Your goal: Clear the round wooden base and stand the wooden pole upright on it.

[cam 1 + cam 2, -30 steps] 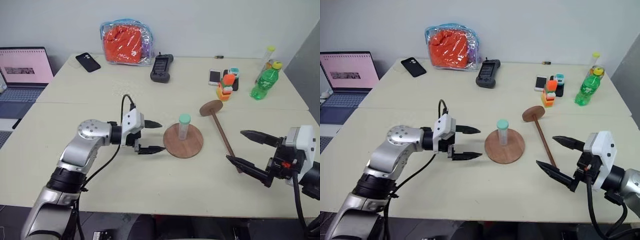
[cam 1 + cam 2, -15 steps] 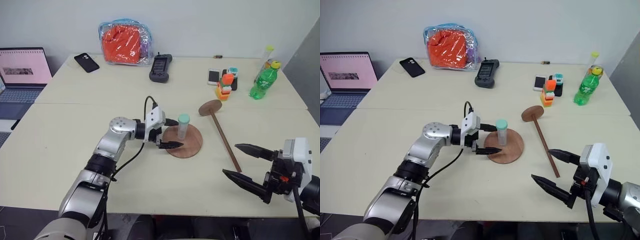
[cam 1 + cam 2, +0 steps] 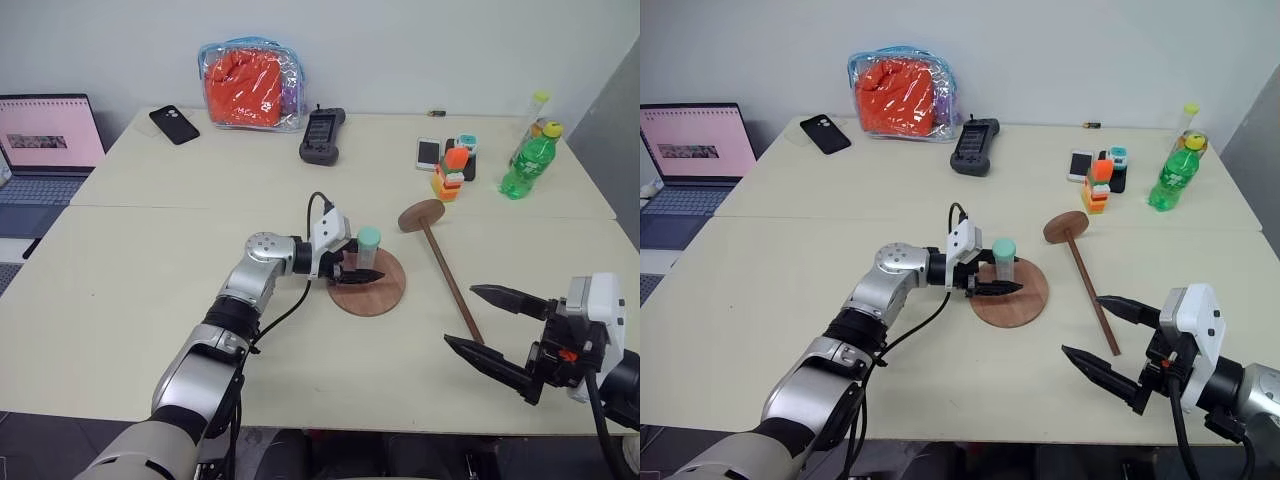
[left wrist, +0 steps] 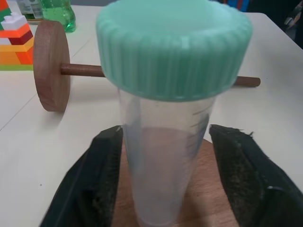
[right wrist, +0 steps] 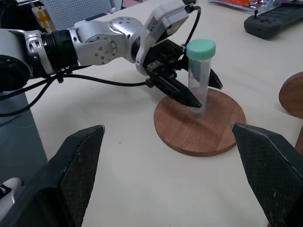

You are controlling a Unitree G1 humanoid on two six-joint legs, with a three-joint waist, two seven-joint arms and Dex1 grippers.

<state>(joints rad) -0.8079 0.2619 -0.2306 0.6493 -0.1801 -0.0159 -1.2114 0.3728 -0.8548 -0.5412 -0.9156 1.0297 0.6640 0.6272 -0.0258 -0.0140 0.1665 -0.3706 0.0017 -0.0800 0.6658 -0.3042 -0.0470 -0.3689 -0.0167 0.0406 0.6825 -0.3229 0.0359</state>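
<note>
round wooden base (image 3: 372, 288), clear tube (image 3: 367, 254) upright on it

Pale table (image 3: 150, 300) — round wooden base (image 3: 385, 292), wooden pole (image 3: 448, 284), phone (image 3: 176, 124).

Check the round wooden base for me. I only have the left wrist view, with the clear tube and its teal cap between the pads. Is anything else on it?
Observer: No. The clear plastic tube with the teal cap stands upright, alone, on the flat round reddish-brown wooden base.
Operator: Right gripper?
Observer: The right gripper is open and empty, above the near edge of the beige table.
Operator: Pole clear of the base?
Observer: Yes. The long dark-brown wooden pole lies flat to the right of the base, apart from it.
</note>
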